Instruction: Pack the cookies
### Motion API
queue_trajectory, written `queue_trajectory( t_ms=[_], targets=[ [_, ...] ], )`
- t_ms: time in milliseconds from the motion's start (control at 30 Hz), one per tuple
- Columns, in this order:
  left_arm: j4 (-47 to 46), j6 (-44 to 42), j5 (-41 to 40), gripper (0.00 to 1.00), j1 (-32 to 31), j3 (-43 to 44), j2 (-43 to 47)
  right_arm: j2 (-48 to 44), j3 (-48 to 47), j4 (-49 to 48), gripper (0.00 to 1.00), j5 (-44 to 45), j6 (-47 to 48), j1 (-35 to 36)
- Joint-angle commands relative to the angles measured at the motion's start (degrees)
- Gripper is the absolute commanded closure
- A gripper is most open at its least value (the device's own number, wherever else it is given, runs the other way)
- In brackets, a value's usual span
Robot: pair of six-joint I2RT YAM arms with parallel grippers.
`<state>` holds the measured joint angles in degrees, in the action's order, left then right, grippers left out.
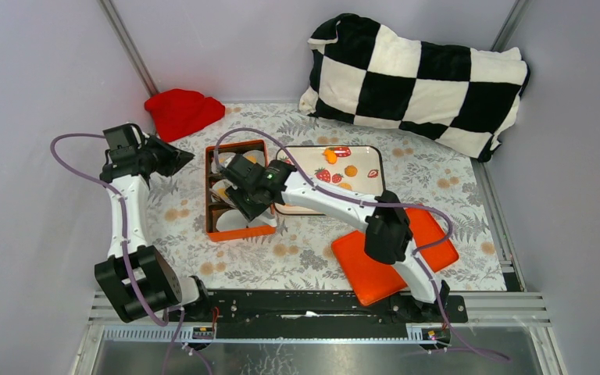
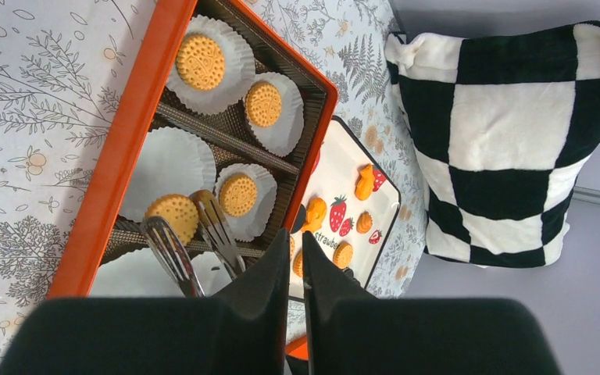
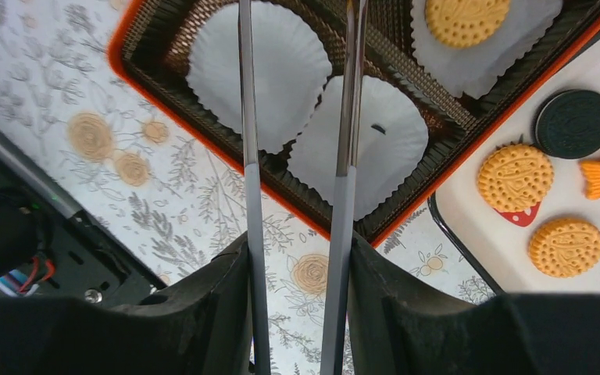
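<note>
Orange-yellow cookies [image 2: 201,61] sit in white paper liners inside the orange box [image 1: 209,205]. More cookies [image 3: 514,177] and one black cookie [image 3: 574,123] lie on the white strawberry tray [image 1: 369,158]. My right gripper [image 3: 298,246] is shut on metal tongs [image 3: 350,117] and reaches over the box [image 3: 203,152]. In the left wrist view the tong tips [image 2: 217,226] flank a cookie [image 2: 173,215] over a liner; I cannot tell whether it is gripped. Two liners [image 3: 246,62] below the tongs are empty. My left gripper [image 1: 183,158] is shut and empty, left of the box.
The orange lid [image 1: 394,250] lies at the front right, partly under the right arm. A red cloth [image 1: 183,112] lies at the back left and a black-and-white checked pillow [image 1: 418,78] at the back right. A flowered cloth covers the table.
</note>
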<state>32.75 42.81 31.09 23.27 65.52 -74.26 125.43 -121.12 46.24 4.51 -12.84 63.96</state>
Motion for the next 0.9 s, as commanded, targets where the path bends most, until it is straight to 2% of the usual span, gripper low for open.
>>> queue_trajectory(
  t_ms=[0,267,333,433,533,867],
  targets=[
    [-1.45,-0.57,0.64,0.87,0.56,-0.22,0.71,1.86,-4.65,0.36,1.0,-0.79,1.25,-1.04],
    [-2.0,-1.03,0.46,0.86,0.55,-0.78,0.88,4.58,-6.94,0.0,1.0,0.65,2.55,-1.05],
    [-2.0,-1.14,0.48,0.86,0.56,-0.9,0.81,5.03,-7.07,0.57,0.9,0.99,2.35,-1.02],
    [-2.75,-1.23,1.44,0.86,0.56,-1.6,0.9,3.83,-5.26,-0.16,0.68,1.8,1.97,-1.03],
    [-4.24,-1.02,2.9,0.85,0.55,-2.41,1.26,2.45,-3.47,-1.13,0.55,2.6,2.03,-1.04],
    [-5.95,-0.58,4.38,0.83,0.56,-3.24,2.86,1.25,-5.74,-1.14,0.43,7.95,3.37,-1.05]
  ],
)
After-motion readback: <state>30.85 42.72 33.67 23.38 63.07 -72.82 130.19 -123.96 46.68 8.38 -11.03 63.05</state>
